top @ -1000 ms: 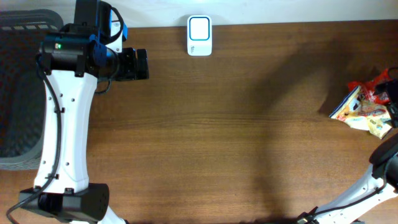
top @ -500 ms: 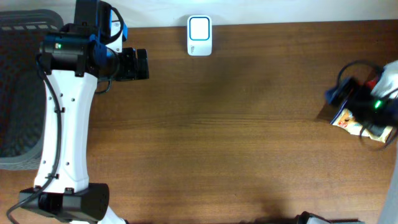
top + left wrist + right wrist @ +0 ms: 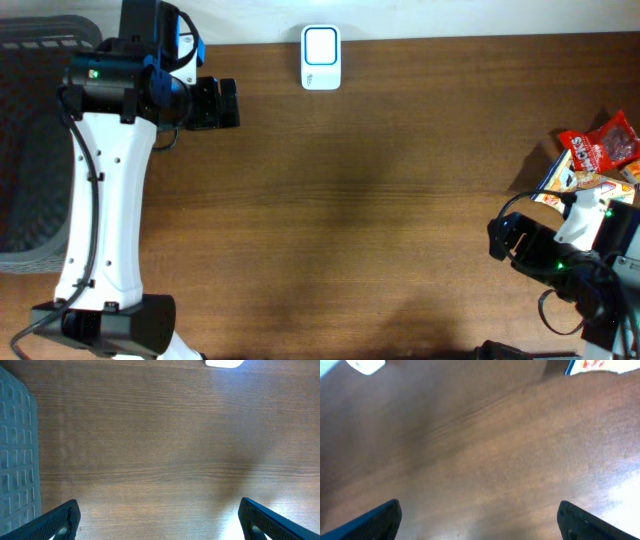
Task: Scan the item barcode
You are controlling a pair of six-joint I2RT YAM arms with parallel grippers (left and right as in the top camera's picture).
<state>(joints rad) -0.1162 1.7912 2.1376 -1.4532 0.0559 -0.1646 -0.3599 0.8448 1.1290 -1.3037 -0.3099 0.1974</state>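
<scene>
Red snack packet (image 3: 598,150) on other packets (image 3: 572,182) at right edge of wooden table (image 3: 380,200), right gripper (image 3: 501,238) near them, jaws spread, empty, left gripper (image 3: 228,103) likewise released, well apart, beside white scanner (image 3: 320,57)

- A wooden table (image 3: 380,200) is seen from above, and a white scanner (image 3: 321,58) is set at its far edge, near the middle.
- A grey basket (image 3: 25,150) is placed on the table's left side.
- The left gripper (image 3: 232,103) is held over the far left corner, pointed toward the scanner and well apart from it.
- A red packet (image 3: 603,148) is laid against a printed packet (image 3: 572,182) at the right edge.
- The right gripper (image 3: 497,238) is held near them, apart from both.
</scene>
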